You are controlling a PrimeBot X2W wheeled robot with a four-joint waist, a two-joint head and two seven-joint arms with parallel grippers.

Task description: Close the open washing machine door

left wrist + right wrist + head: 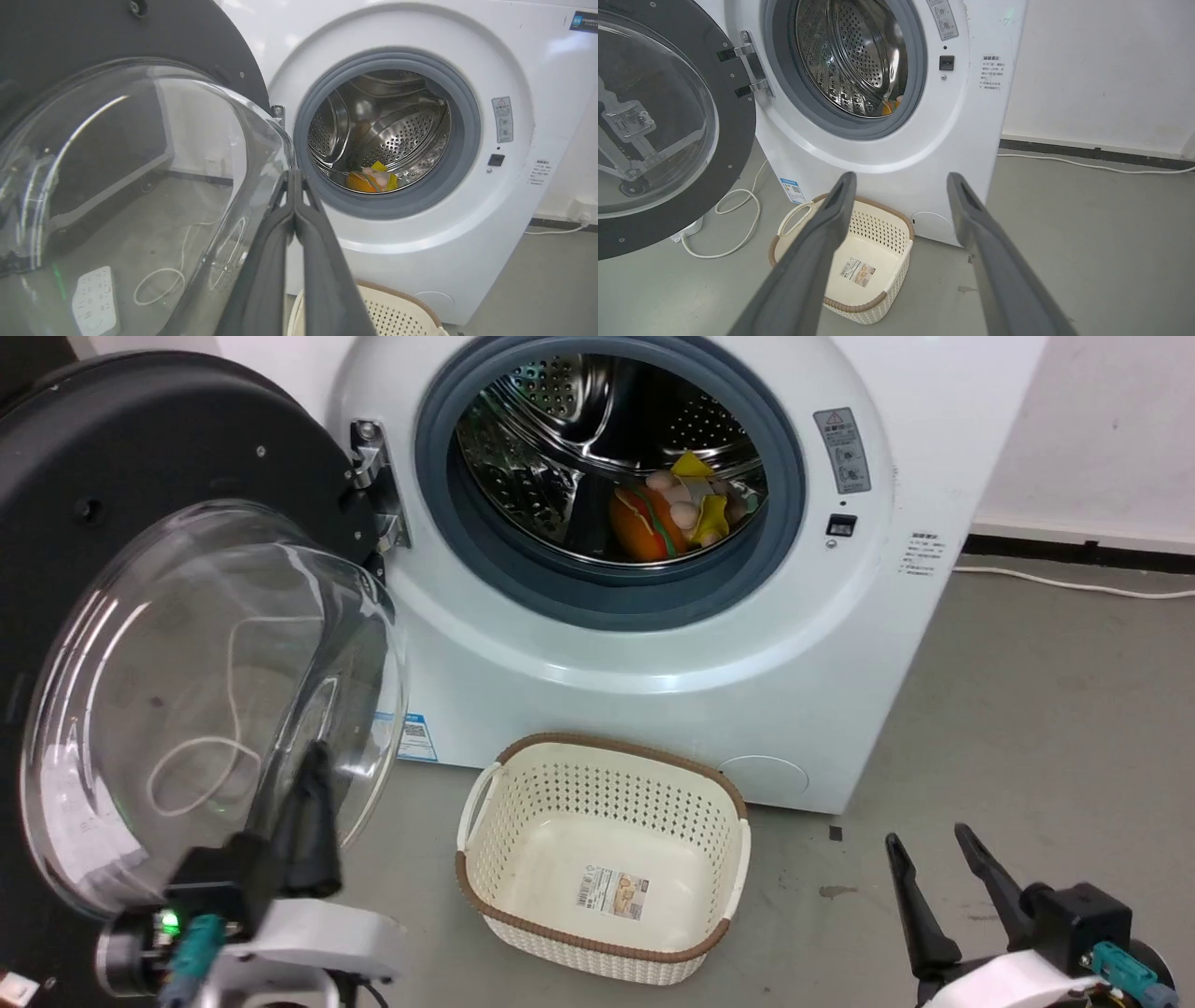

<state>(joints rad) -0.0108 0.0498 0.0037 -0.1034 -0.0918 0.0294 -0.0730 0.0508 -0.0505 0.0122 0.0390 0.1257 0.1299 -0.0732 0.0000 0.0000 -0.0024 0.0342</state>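
Observation:
The washing machine door (140, 448) stands swung wide open at the left, its black rim around a bulging clear glass bowl (215, 700). The white washing machine (653, 691) shows its grey gasket and steel drum, with soft toys (672, 509) inside. My left gripper (316, 751) is shut on nothing, its fingers pointing up in front of the bowl's lower right edge. In the left wrist view the left gripper (294, 175) has its tips by the bowl's (140, 186) right rim; I cannot tell whether they touch. My right gripper (929, 837) stands open low at the right, away from the door (668, 116).
A cream perforated basket (616, 744) with a brown rim sits on the floor before the machine, between my arms. A white cable (738, 219) loops on the floor under the door, near a power strip (93, 298). Another cable (1074, 586) runs along the right wall.

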